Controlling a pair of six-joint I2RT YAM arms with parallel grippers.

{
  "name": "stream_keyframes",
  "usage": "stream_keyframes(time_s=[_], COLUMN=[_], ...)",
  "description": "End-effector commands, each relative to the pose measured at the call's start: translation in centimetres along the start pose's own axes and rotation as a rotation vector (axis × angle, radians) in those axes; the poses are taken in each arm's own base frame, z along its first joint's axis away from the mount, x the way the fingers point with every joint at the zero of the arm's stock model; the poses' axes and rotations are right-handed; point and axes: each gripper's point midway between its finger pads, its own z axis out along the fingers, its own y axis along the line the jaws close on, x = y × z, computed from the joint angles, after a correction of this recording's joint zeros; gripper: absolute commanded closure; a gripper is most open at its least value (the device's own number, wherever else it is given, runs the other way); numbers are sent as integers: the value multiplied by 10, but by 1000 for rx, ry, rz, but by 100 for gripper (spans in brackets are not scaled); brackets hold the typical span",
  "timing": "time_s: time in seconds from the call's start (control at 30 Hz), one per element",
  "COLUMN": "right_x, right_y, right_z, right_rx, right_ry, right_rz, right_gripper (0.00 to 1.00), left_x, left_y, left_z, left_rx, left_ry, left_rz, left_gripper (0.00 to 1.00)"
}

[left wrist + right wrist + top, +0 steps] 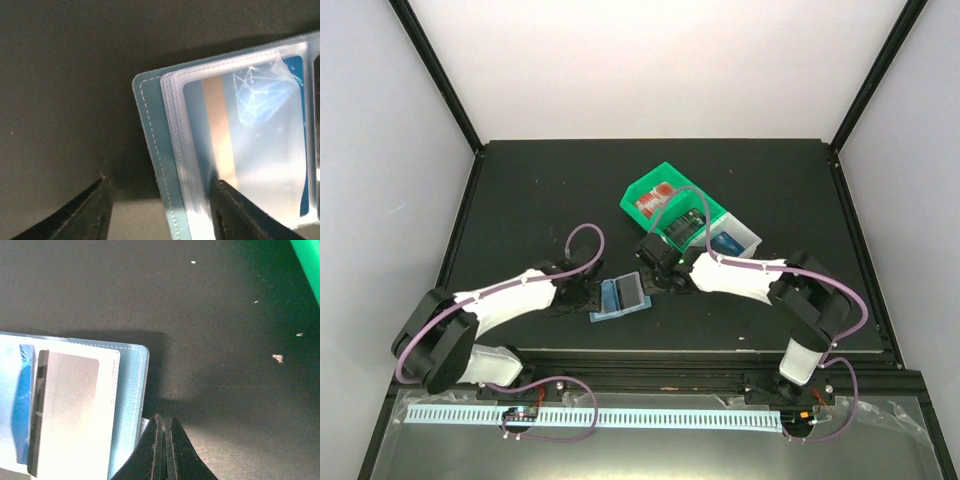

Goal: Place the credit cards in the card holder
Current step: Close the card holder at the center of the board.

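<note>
Two arm bases sit at the near edge in the top view, and both arms reach in to one open card holder [620, 297] lying flat on the black table [530, 200]. The left gripper [588, 296] is at its left side and the right gripper [658, 276] at its right. Behind stand two bins, one green bin [638, 190] with red-and-white cards [655, 200] and dark cards [685, 228], their number unclear, and one white bin [748, 236] with one blue card [725, 243]. On the left wrist view, the jaws stand apart, straddling the holder's stitched teal edge; one blue card with a tan stripe [260, 150] sits in a clear pocket. Whether the fingers [235, 210] touch the pockets is unclear. On the right wrist view, the fingers [175, 445] are pressed together, empty, just beside the holder's edge; one pale card [70, 410] shows.
</note>
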Motion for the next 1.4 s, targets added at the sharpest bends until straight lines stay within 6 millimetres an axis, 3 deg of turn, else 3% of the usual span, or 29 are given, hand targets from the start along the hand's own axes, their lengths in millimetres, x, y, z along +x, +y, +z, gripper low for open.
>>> stream_keyframes(time_s=[0.0, 0.1, 0.23, 0.43, 0.53, 0.67, 0.97, 1.17, 1.37], right_x=[-25, -32, -41, -49, -48, -41, -19, -2, 6], right_y=[3, -5, -7, 26, 42, 58, 105, 135, 160], right_z=[-27, -33, -40, -51, -55, -53, -42, -24, -21], right_rx=[-15, 10, 23, -117, -159, -169, -270, -393, -543], right_ry=[-94, -118, -138, -119, -98, -52, 7, 69, 98], right_rz=[12, 13, 2, -29, -34, -43, -123, -190, -211], right_gripper=[99, 99, 99, 99, 99, 99, 93, 95, 96], left_x=[4, -9, -18, -17, -11, -2, 0, 4, 1], left_y=[-5, -17, -17, -13, -4, -2, -3, -1, 0], left_z=[-14, -33, -45, -38, -25, -10, 2, 11, 11], left_rx=[67, 157, 213, 318, 298, 285, 287, 264, 264], left_ry=[-10, -76, -126, -119, -79, -22, -8, 14, -3], left_rz=[-40, -67, -124, -228, -270, -275, -269, -256, -267], left_gripper=[39, 29, 24, 23, 30, 49, 81, 87, 87])
